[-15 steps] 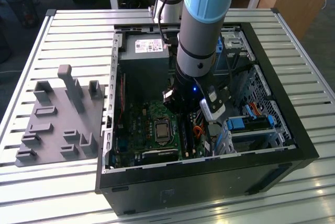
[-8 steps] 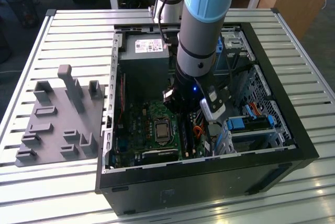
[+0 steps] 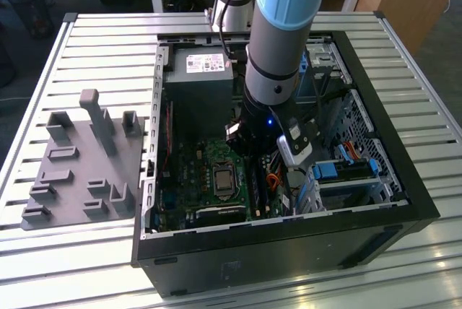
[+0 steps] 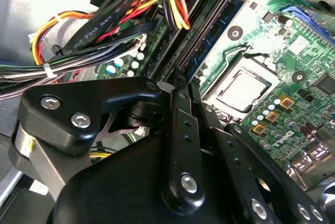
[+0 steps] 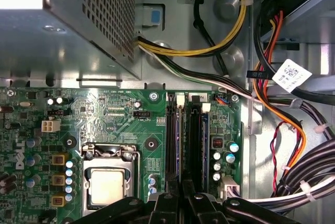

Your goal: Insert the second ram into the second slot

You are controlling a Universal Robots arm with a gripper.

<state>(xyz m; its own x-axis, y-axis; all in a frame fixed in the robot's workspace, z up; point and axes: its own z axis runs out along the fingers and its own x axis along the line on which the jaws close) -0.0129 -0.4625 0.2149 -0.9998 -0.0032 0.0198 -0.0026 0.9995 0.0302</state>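
Glossy green motherboard (image 5: 131,124); matt black plastic claw (image 4: 178,85); ribbed metal table (image 3: 108,49).

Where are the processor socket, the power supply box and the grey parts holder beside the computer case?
Processor socket (image 5: 106,186), first wrist view, on its silver middle plate.
Power supply box (image 3: 198,85), exterior view, on its grey top face.
Grey parts holder (image 3: 79,172), exterior view, on its flat base.
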